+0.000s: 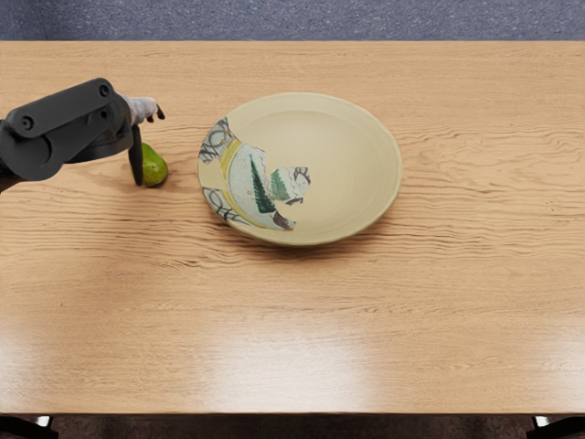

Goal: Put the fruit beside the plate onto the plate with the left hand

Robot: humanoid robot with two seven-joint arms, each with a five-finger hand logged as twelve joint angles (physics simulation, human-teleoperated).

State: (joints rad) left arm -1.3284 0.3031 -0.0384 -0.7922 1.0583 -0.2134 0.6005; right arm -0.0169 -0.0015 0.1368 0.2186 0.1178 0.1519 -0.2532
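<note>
A small green pear-like fruit (154, 168) lies on the wooden table just left of the plate (366, 137), a wide cream dish with a painted pattern on its left side. My left hand (142, 137) comes in from the left edge on a dark arm and hovers right over the fruit. One dark finger (135, 162) reaches down along the fruit's left side, other fingertips point toward the plate above it. The fruit is partly hidden by the hand. I cannot tell whether the fingers have closed on it. The right arm is out of view.
The wooden table (292, 320) stretches wide in front of and to the right of the plate. Its far edge runs along the top of the view, its front edge along the bottom.
</note>
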